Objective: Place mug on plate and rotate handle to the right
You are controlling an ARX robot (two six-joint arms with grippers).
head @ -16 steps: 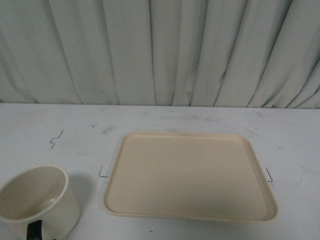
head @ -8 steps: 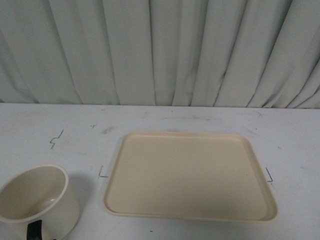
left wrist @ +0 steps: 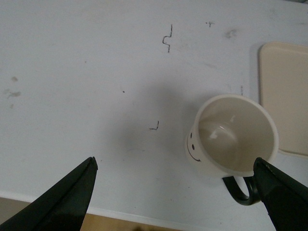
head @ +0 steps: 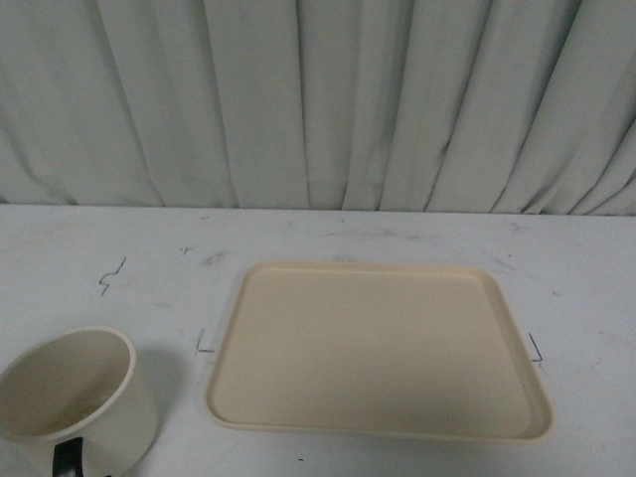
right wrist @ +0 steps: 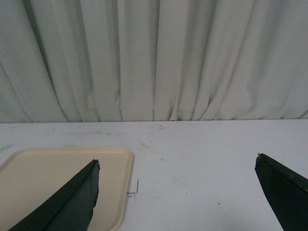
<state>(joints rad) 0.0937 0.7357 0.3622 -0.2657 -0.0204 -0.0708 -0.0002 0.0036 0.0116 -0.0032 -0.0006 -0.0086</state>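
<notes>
Cream-white wide mug (left wrist: 231, 137) sits off-centre beyond spread jaws of our left gripper (left wrist: 175, 160). Glossy black C-shaped handle (left wrist: 236, 196) beside one finger: we risk clipping it, tipping mug. Right gripper (right wrist: 176, 159) spread, empty.

Table (head: 417, 234): white, scuffed, small black pen marks (head: 111, 276). Carries one mug (head: 104, 397), upright, by the front edge at left, and one plate (head: 378, 348), flat, mid-table, apart from the mug.

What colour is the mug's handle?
Black; the cream-white mug's glossy loop handle shows best in left wrist view.
</notes>
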